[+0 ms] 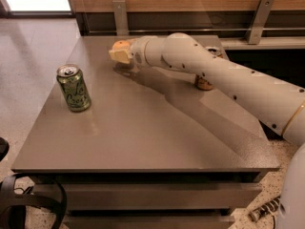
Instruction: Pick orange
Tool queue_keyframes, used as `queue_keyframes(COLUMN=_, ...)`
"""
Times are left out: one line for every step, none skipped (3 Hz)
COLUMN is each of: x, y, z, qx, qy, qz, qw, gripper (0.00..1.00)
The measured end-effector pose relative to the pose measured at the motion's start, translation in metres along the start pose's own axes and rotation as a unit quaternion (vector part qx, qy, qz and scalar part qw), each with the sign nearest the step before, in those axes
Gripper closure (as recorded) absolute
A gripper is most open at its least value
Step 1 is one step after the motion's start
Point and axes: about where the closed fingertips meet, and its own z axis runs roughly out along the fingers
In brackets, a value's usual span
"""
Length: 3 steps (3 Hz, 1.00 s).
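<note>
A green can (pixel 73 88) stands at 9 o'clock on the tabletop (pixel 143 142). At 11 o'clock the hand (pixel 120 55) is at the orange (pixel 122 44), which shows just above it; whether the hand is closed on it I cannot tell. The orange seems light, firm and smooth, so it may roll; take it across its middle

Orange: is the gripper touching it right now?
Cannot tell. In the camera view the gripper overlaps the orange near the far edge of the table with no gap showing, but the contact line itself is hidden.
</note>
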Motion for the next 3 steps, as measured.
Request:
queue_keyframes(x=-0.035, y=-0.002, z=-0.018, qx=0.002, qy=-0.020, qz=-0.029, qw=0.9994, gripper=1.00)
queue_keyframes(x=-0.071, y=-0.003, z=-0.041, qx=0.006, qy=-0.048, qz=-0.059, qw=0.9971, gripper=1.00)
queue_keyframes(x=-0.091, y=-0.004, z=-0.057, qx=-0.003, qy=-0.081, qz=-0.072, qw=0.9941, gripper=1.00)
